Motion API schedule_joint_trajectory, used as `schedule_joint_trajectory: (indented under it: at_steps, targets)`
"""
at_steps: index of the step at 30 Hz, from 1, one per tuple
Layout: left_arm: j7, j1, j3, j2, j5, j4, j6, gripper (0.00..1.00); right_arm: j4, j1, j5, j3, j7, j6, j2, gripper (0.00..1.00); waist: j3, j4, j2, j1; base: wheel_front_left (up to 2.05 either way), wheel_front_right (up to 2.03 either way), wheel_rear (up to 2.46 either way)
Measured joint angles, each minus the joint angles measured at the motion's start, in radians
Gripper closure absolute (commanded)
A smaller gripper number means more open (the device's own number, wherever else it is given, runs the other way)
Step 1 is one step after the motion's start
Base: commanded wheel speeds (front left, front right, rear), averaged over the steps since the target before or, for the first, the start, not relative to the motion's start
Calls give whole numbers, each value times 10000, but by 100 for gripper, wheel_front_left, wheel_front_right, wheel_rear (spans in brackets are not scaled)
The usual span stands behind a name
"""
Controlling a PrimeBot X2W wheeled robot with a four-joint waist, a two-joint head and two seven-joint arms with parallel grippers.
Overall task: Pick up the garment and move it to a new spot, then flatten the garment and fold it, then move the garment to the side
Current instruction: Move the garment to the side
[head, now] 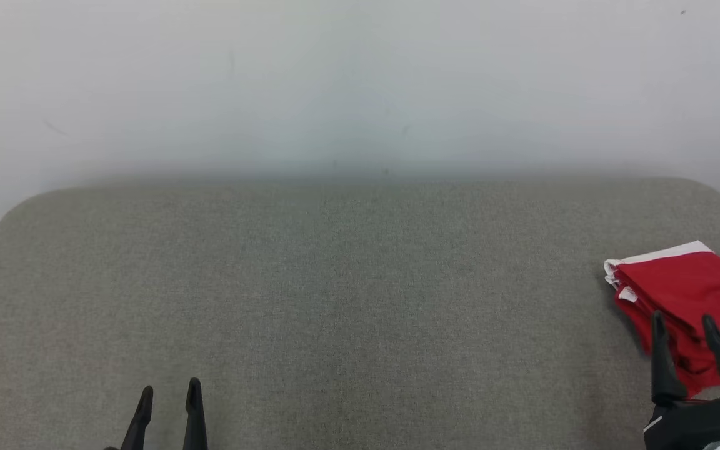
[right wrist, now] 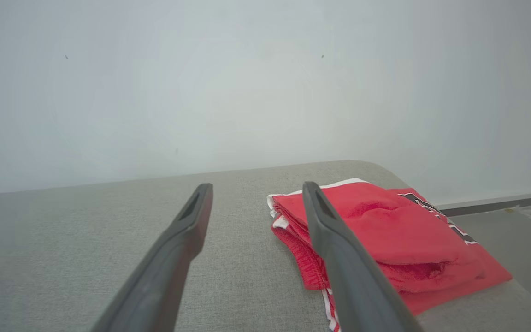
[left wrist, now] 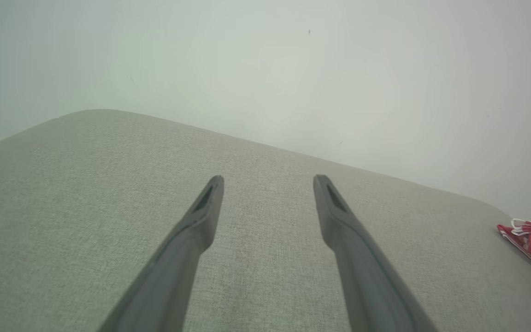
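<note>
Grey cushion (head: 335, 300): right gripper (head: 682, 317) wide open, empty, by red garment (head: 685, 281).

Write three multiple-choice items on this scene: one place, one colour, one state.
1. Where on the grey surface does the garment lie?
A. near its right end
B. in the middle
C. at its left end

2. What is the garment's main colour?
A. blue
B. red
C. green

3. How does the right gripper stand?
A. open, holding nothing
B. shut on the garment
C. shut, empty

Answers:
1 A, it lies folded at the head view's right edge.
2 B, red with white trim.
3 A, the right wrist view shows its fingers spread and empty.
</note>
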Motion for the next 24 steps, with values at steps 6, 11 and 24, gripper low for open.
schedule_joint_trajectory:
  at_steps: [6,11,24]
  targets:
    - [-2,142,242,-6,-61,430,-182,0,-865,778,25,439,-86,0,752,0,-621,81,-1,-1,0,0,0]
    - [0,145,330,-8,140,696,-336,0,-698,1153,153,725,-153,0,1047,0,-846,21,0,0,0,0,0]
    - [-2,552,1250,-130,646,750,-512,0,-115,1375,-128,1225,-489,0,1455,0,-963,-119,1,2,0,0,0]
